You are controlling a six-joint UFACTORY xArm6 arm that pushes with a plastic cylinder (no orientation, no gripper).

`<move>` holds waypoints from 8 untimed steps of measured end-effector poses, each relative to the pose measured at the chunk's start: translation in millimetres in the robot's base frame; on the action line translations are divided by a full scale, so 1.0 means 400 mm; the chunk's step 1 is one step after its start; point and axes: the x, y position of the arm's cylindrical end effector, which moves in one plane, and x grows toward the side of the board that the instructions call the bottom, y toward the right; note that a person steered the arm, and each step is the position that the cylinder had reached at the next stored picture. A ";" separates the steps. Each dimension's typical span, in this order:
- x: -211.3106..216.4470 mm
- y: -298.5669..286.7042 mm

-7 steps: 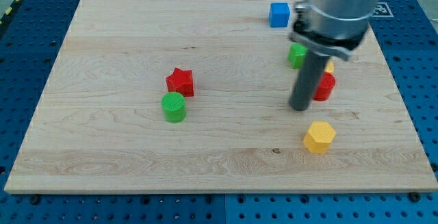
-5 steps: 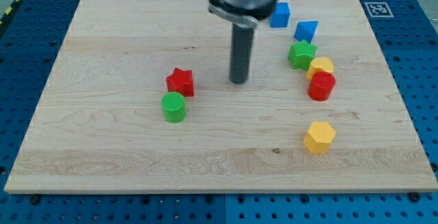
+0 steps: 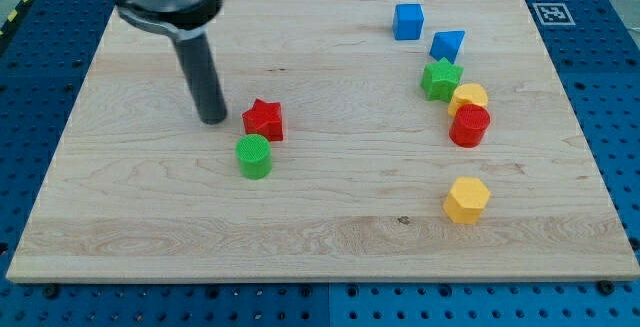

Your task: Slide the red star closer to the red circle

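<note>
The red star [image 3: 264,119] lies left of the board's middle. The red circle [image 3: 470,125] stands far to the view's right, touching a yellow block [image 3: 469,97] above it. My tip [image 3: 212,120] rests on the board just left of the red star, a small gap apart from it. A green circle [image 3: 254,156] sits just below the red star, close to it.
A green star [image 3: 441,78], a blue triangle [image 3: 447,44] and a blue cube [image 3: 407,21] run up the view's right above the red circle. A yellow hexagon [image 3: 467,199] lies below it. The wooden board [image 3: 130,217] ends on blue pegboard.
My tip has swept from beside the red circle at the right, across the middle, to the left side of the red star. No block has moved.
</note>
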 end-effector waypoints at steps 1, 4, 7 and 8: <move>0.033 0.060; 0.042 0.290; 0.018 0.419; 0.018 0.477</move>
